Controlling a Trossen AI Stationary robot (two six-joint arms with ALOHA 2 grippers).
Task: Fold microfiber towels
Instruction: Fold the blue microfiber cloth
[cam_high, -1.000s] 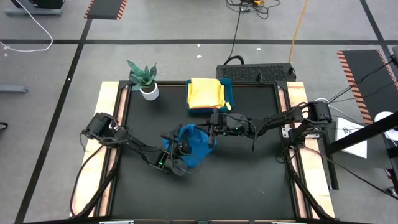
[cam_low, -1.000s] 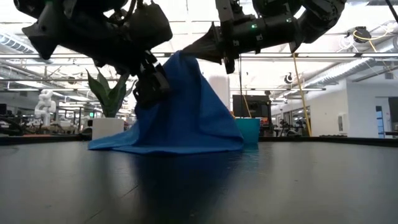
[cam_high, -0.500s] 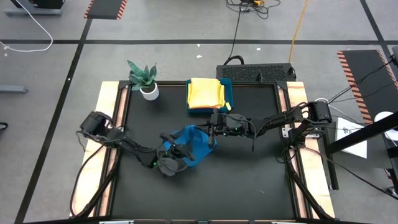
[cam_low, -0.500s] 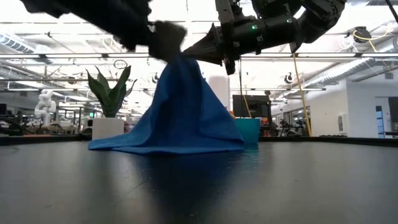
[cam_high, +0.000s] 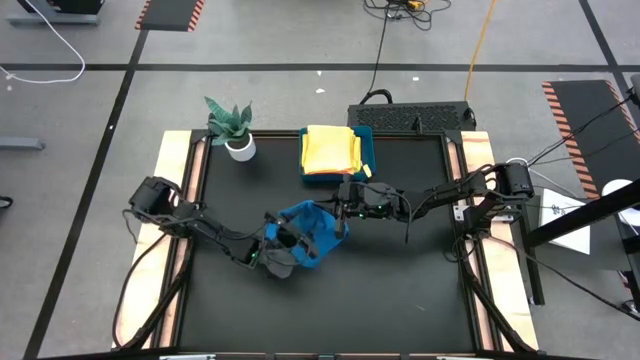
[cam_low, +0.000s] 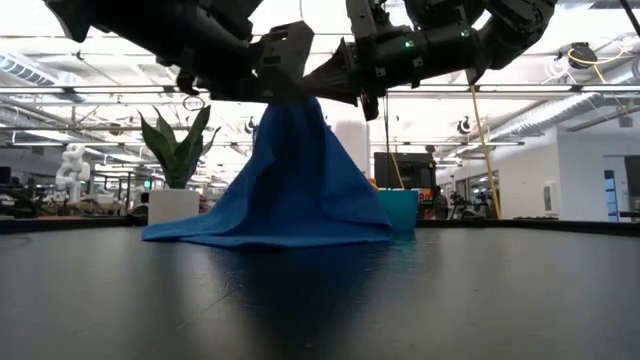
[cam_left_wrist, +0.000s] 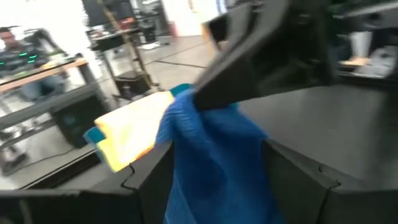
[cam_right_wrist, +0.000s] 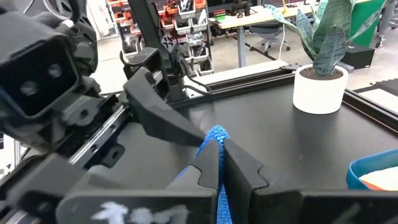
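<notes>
A blue microfiber towel (cam_high: 312, 232) hangs in a cone from my right gripper (cam_high: 340, 213), which is shut on its peak (cam_low: 300, 102). Its lower edges (cam_low: 265, 236) lie spread on the black table. My left gripper (cam_high: 292, 240) is open and nearly level at the same peak, coming from the table's left. In the left wrist view its fingers (cam_left_wrist: 149, 186) stand on either side of the hanging cloth (cam_left_wrist: 211, 162). Folded yellow towels (cam_high: 330, 150) lie stacked on a teal tray (cam_high: 368, 150) at the far edge. My right gripper pinches the towel's bunched top (cam_right_wrist: 216, 133) between its two fingers, level, from the table's right. The top stands lifted, the cloth hangs in a cone below, and its hem rests on the table. My left gripper: one finger (cam_right_wrist: 168, 121) reaches the peak; I cannot tell whether it touches.
A potted plant (cam_high: 232, 128) in a white pot stands at the far left of the table. The table's wooden side rails (cam_high: 175, 200) run along both sides. Bare black tabletop (cam_high: 400, 290) lies near and to the right of the towel.
My left gripper has risen from the towel's left slope to its peak beside my right gripper, and it has rolled about its own pointing line. Its fingers stay open. The towel keeps its cone shape and its place.
</notes>
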